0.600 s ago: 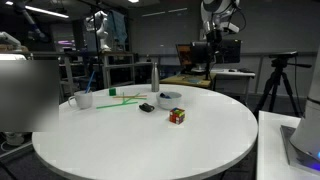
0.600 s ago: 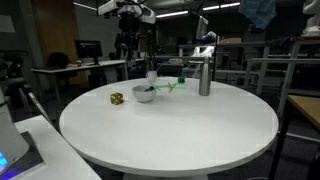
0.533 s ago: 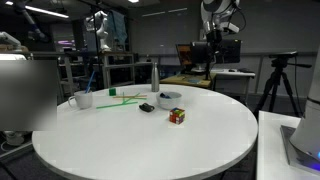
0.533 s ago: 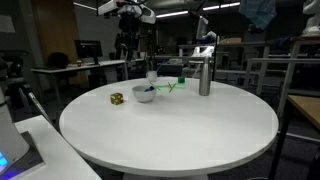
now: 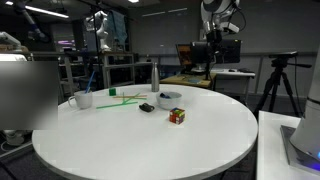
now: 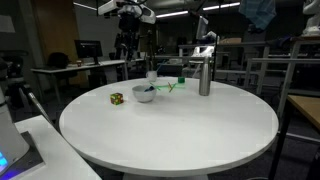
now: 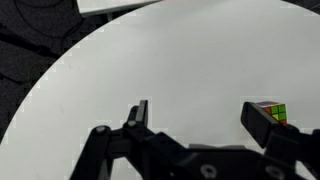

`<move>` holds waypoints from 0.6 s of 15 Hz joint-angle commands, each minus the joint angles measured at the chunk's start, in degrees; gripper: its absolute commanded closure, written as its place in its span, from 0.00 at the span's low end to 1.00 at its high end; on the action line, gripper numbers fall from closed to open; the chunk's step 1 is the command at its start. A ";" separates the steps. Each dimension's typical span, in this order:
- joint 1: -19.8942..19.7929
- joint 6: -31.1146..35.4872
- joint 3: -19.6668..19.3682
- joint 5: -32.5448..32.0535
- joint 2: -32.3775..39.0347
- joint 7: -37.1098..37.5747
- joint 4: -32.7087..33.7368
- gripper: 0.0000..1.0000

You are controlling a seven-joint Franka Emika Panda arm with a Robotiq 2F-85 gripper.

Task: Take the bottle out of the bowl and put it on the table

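Big round white table (image 6: 170, 130) fills the view. Near its far edge sits the small white bowl (image 6: 145, 94); its inside looks dark, too small to tell more. Just beside the bowl, a little coloured cube (image 6: 117, 98). On the bowl's other side a green stick (image 6: 170, 87) lies flat, and beyond it a tall grey metal bottle (image 6: 204, 75) stands upright. The robot arm (image 6: 128, 20) hangs high behind the bowl, well clear of everything.

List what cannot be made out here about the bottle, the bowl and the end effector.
- The bottle: out of frame in the wrist view. The rim of the bowl hides part of its inside.
- The bowl lies outside the wrist view's frame.
- The end effector is open in the wrist view, but its base is cut off by the bottom edge.
- The cube is partly behind a finger in the wrist view.
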 commanded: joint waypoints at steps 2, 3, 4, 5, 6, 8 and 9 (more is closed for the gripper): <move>-0.97 4.22 0.55 1.04 1.32 -1.05 0.22 0.00; -0.92 6.54 0.35 1.56 2.89 -1.60 0.90 0.00; -0.93 8.85 0.41 1.37 3.90 -1.54 1.25 0.00; -0.81 11.14 0.33 2.06 5.76 -2.24 2.11 0.00; -0.76 12.84 0.38 2.52 7.10 -2.62 2.64 0.00; -0.64 15.45 0.66 4.64 10.72 -3.35 4.52 0.00; -0.61 16.57 0.96 5.75 12.26 -4.01 5.29 0.00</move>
